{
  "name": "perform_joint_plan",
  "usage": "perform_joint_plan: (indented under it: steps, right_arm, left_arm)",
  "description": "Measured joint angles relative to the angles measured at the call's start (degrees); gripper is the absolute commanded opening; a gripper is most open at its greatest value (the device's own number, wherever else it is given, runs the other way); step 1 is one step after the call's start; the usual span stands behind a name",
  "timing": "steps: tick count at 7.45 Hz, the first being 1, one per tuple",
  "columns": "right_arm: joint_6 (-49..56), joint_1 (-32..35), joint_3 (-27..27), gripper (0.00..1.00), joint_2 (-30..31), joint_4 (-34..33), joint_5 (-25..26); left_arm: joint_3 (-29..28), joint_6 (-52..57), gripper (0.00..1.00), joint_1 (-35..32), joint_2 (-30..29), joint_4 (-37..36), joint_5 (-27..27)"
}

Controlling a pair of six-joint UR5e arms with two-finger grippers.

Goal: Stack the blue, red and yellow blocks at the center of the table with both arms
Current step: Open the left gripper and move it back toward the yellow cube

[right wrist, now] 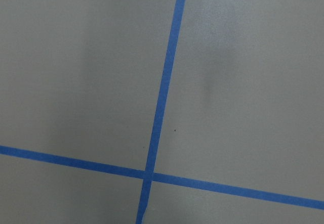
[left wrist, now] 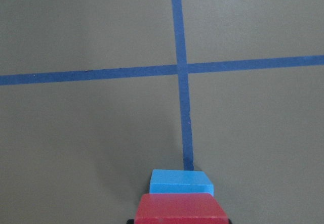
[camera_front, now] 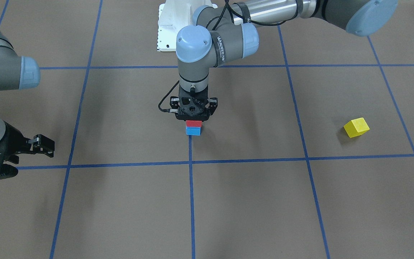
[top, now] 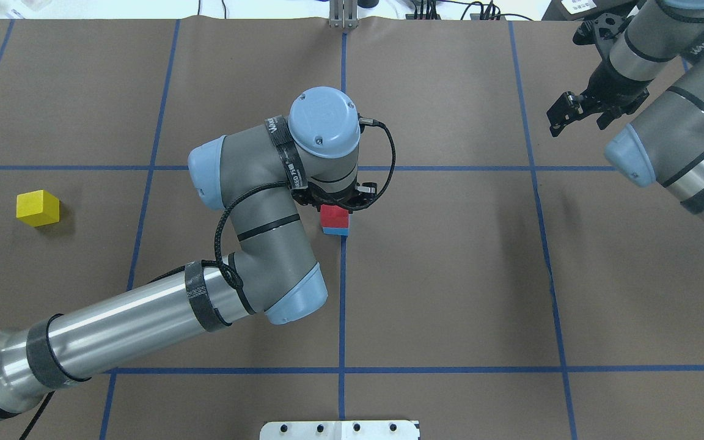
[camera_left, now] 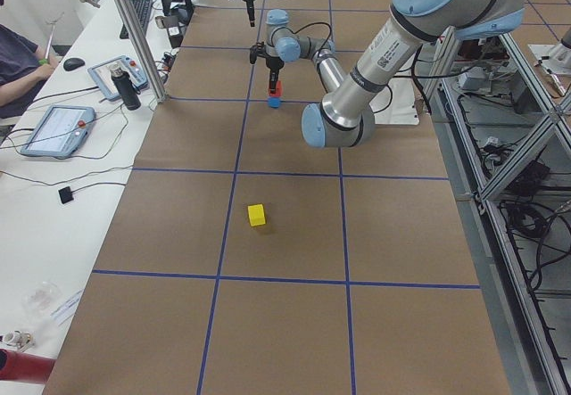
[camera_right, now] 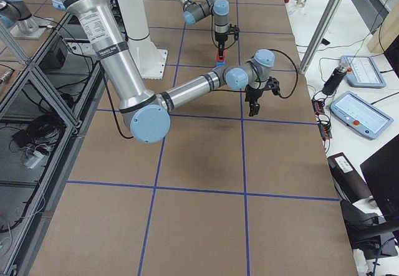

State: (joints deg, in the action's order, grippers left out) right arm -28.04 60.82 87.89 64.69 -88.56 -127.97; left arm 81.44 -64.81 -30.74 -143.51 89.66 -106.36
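Observation:
The red block (camera_front: 193, 123) sits on the blue block (camera_front: 193, 131) at the table's centre, by a tape crossing. My left gripper (camera_front: 193, 118) stands straight over them and is shut on the red block. In the left wrist view the red block (left wrist: 179, 211) fills the bottom edge, with the blue block (left wrist: 179, 182) just beyond it. The yellow block (top: 37, 208) lies alone, tilted, far out on my left side. My right gripper (top: 577, 125) is open and empty, raised over the far right of the table.
The brown table cover (top: 450, 275) carries a grid of blue tape lines. A white base plate (top: 340, 429) sits at the near edge. The left arm's elbow (top: 291, 299) hangs far left of the stack, toward the near edge.

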Motion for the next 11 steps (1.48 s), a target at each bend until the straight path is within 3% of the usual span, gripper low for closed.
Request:
perform_joint_plan:
  steps: [5,8,11]
  right_arm:
    - [0.0,0.09,0.02,0.99,0.17,-0.02,-0.14]
    - [0.07,0.3,0.08,0.99,0.1,0.04,-0.17]
    - [0.13,0.54,0.09,0.99,-0.17,0.11,-0.17]
  left_arm:
    - [1.35,-0.55,1.0,0.67,0.35,-0.22,0.26]
    - [10.08,0.78,1.0,-4.69,2.33,-5.78,-3.13]
    - [20.16,7.93,1.0,-14.98,15.77,-7.33,-9.6]
